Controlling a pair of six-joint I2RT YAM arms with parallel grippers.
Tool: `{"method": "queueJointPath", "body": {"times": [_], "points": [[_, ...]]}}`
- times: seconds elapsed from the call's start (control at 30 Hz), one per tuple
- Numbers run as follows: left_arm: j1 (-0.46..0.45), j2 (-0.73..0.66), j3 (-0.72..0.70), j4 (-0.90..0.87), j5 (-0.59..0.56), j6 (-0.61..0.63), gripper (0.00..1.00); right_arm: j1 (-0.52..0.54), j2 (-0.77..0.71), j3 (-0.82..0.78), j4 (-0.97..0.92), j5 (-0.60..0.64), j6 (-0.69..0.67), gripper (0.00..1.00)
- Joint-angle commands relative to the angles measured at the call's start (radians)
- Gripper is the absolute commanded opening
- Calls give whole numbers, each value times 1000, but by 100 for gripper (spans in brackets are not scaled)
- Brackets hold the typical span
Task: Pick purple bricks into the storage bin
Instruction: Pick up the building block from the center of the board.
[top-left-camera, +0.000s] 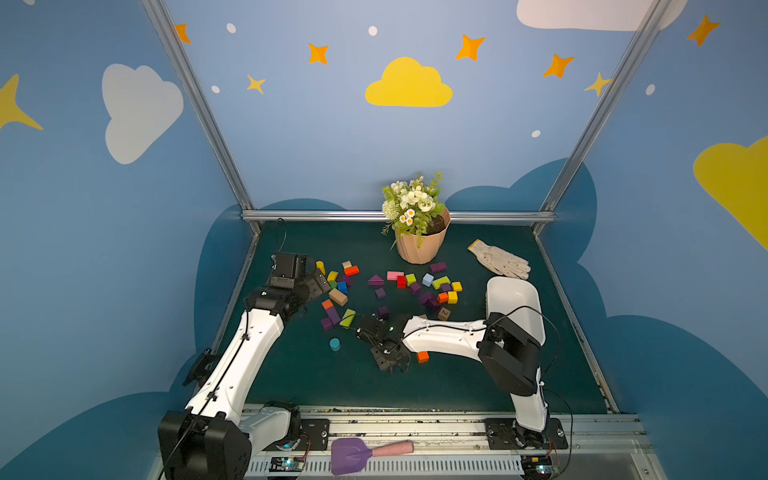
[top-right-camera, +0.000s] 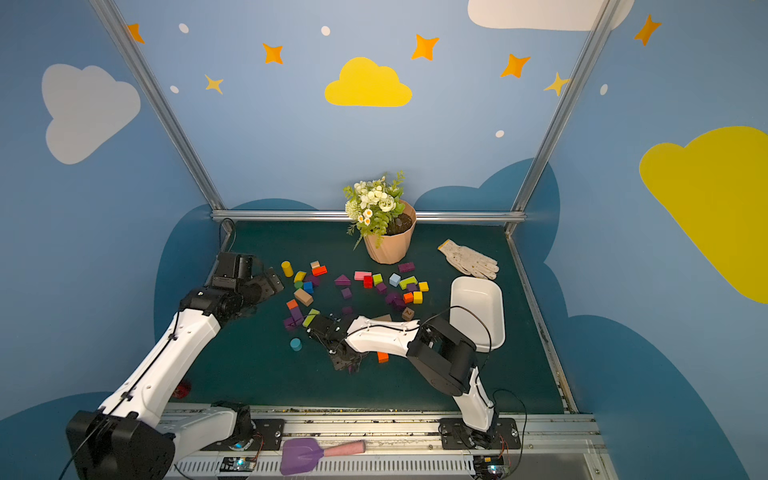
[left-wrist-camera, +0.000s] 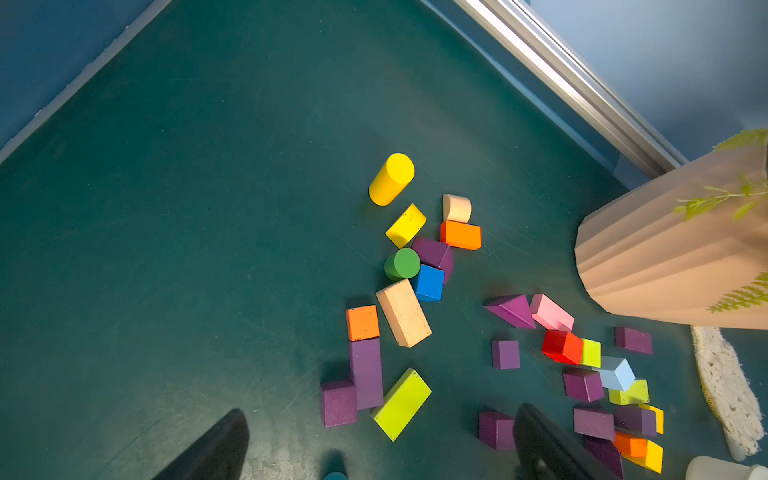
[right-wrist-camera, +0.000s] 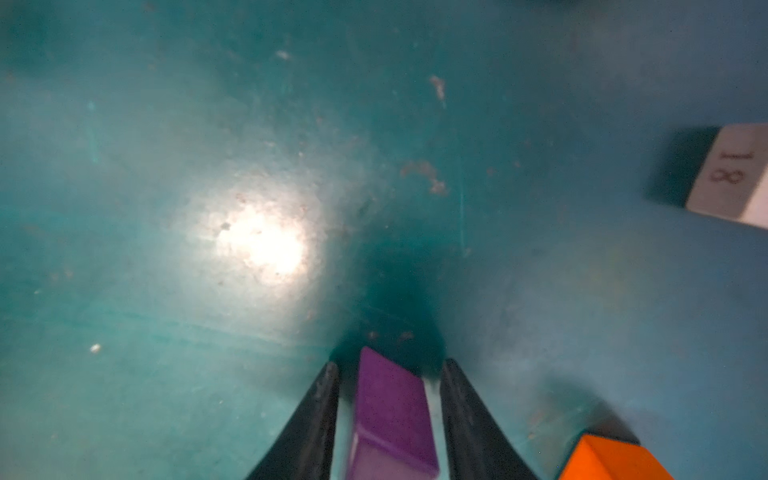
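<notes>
The dark green surface (top-left-camera: 291, 374) carries everything. The white storage bin (top-left-camera: 515, 297) sits at its right side. The peach flowerpot (top-left-camera: 419, 249) stands far, in the middle, and a work glove (top-left-camera: 498, 259) lies far right. The left gripper (left-wrist-camera: 382, 413) hovers at the left, jaws spread wide. The right gripper (right-wrist-camera: 390, 363), low in the near middle, has its jaws either side of one purple brick (right-wrist-camera: 392, 411), with a thin gap showing on each side. The other purple bricks (top-left-camera: 380, 293) lie scattered among coloured blocks (top-left-camera: 452, 297) mid-surface, left of the bin.
</notes>
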Motion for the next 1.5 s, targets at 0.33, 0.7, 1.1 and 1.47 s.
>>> {"method": "queueJointPath", "body": {"times": [0.33,0.7,1.1,1.47], "points": [[5,-7,-9,10,8,-5,100,1,-1,-2,-20,16,-11,29],[4,-3,-14,31,65,-5,100,-3,-48,-10,-29,22,-20,28],[4,-4,-25,64,147,29,100,-56,-151,-51,-38,40,-29,26],[-17,31,-24,80,246,57,100,-185,-316,-154,-32,46,-36,26]]}}
